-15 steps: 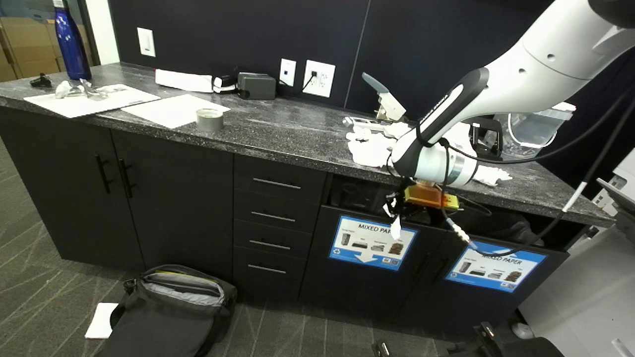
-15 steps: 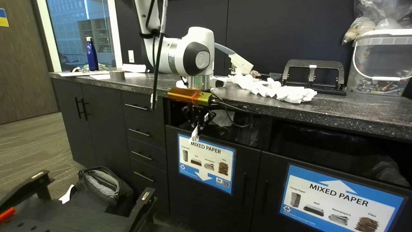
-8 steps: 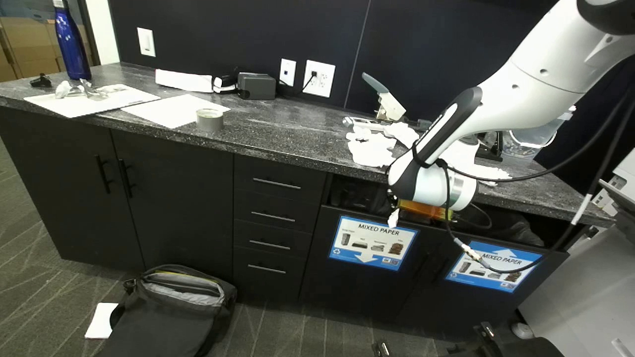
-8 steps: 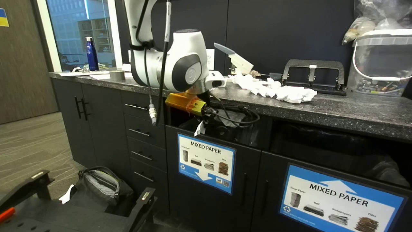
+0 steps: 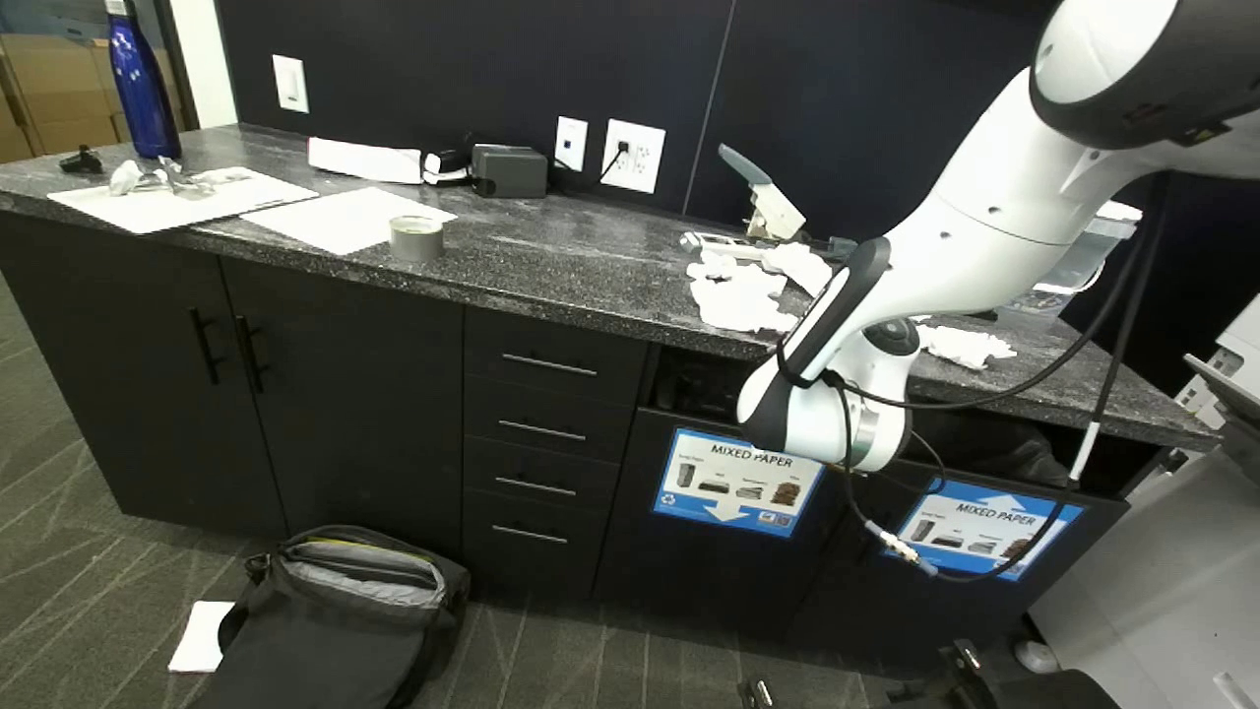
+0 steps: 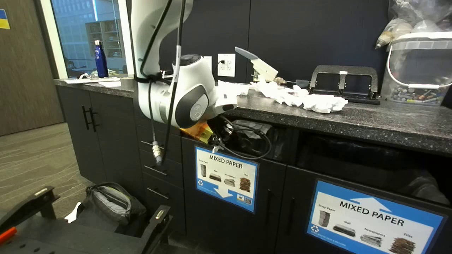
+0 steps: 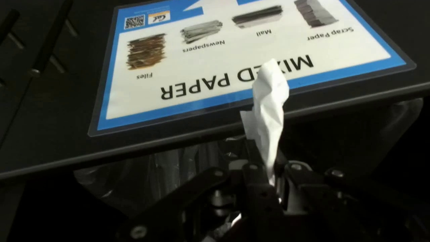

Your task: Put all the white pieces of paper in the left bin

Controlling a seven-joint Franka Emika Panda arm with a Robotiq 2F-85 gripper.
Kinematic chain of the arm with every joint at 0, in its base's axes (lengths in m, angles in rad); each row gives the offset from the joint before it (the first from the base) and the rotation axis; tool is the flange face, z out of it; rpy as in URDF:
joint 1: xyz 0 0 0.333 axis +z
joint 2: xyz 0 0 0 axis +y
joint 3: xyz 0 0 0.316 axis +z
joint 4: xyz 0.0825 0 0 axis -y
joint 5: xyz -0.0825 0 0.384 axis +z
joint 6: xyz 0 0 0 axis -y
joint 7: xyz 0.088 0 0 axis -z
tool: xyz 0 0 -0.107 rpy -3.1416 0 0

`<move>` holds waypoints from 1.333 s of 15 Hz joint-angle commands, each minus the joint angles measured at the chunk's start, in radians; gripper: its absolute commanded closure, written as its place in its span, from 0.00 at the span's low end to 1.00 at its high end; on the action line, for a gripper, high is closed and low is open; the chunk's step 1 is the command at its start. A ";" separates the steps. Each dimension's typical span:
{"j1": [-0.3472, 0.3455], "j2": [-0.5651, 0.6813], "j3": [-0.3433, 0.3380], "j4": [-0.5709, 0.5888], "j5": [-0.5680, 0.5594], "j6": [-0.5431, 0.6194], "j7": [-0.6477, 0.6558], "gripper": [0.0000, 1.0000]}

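Tilted now, the smooth arm (image 5: 945,266) pinches creased paper (image 7: 269,101) in its hand (image 7: 267,158).

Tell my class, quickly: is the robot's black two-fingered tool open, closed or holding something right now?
Black two-fingered tool: closed, holding a crumpled white scrap of paper between its fingers.

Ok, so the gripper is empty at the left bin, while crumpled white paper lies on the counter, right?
Not quite: the gripper isn't empty. The wrist view shows it pinching a white piece of paper at the left bin. The rest stands.
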State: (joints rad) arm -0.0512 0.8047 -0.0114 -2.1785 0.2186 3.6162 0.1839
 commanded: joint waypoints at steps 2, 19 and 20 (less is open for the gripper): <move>0.001 0.066 0.002 0.119 0.034 0.086 0.042 0.90; 0.002 0.150 -0.008 0.240 0.070 0.065 0.057 0.09; 0.018 0.139 -0.025 0.225 0.081 0.050 0.043 0.01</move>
State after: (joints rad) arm -0.0551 0.9374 -0.0118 -1.9872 0.2623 3.6612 0.2410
